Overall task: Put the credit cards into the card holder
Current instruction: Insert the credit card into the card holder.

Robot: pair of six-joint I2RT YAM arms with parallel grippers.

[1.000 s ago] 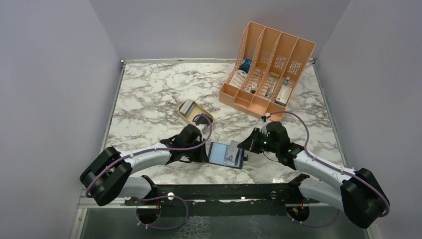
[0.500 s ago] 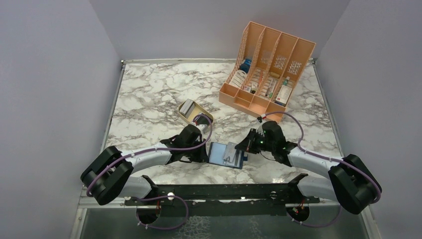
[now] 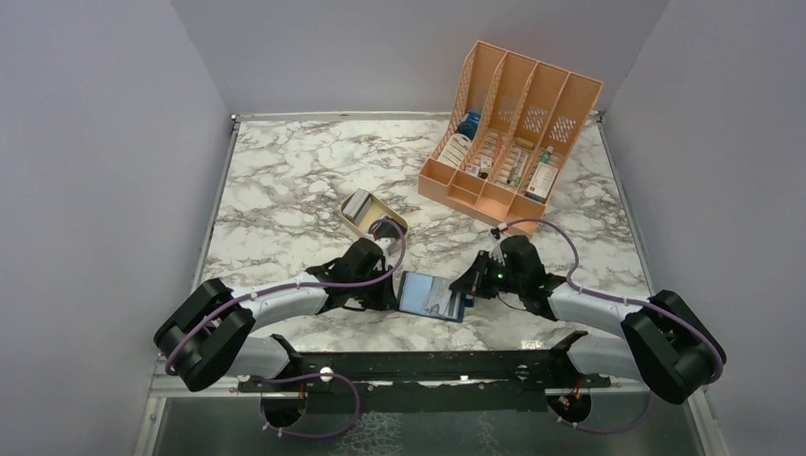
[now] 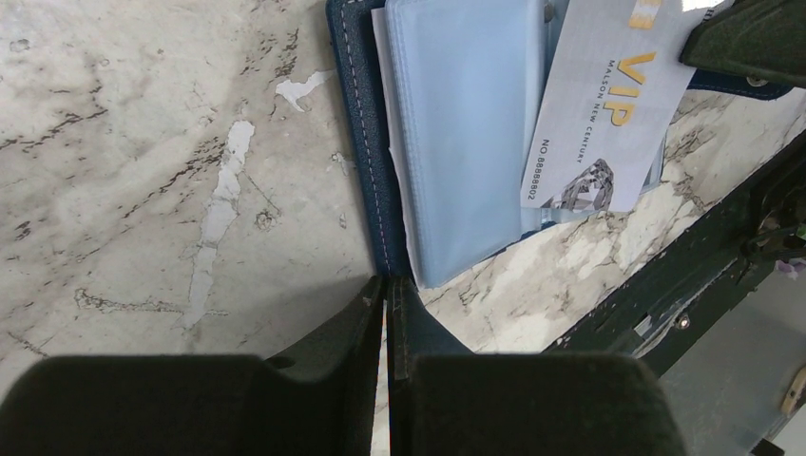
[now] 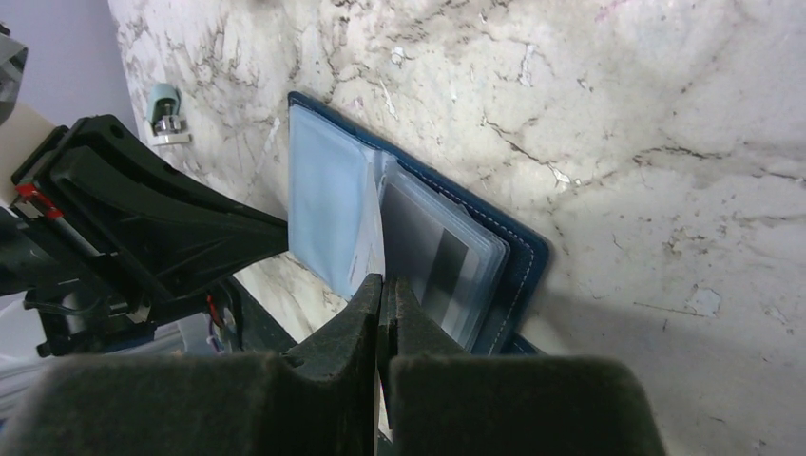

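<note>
The navy card holder (image 3: 430, 296) lies open near the table's front edge, its blue-clear sleeve pages (image 4: 466, 123) facing up. My left gripper (image 3: 392, 293) is shut on the holder's navy cover edge (image 4: 388, 285) at its left side. My right gripper (image 3: 466, 285) is shut on a pale credit card (image 4: 599, 123) printed "VIP" in gold, held slanted over the right half of the sleeves. In the right wrist view that card (image 5: 369, 255) shows edge-on, reaching into the sleeve pages (image 5: 328, 204) from my right gripper (image 5: 382, 285). More cards (image 3: 359, 204) lie in a gold tin.
The gold tin (image 3: 392, 226) stands just behind my left gripper. A peach slotted file rack (image 3: 508, 133) with bottles and boxes stands at the back right. The black base rail (image 3: 428, 366) runs just in front of the card holder.
My right gripper has moved a little left and lower with the card, bringing it closer onto the sleeve pages. My left gripper keeps its hold and has not moved.
</note>
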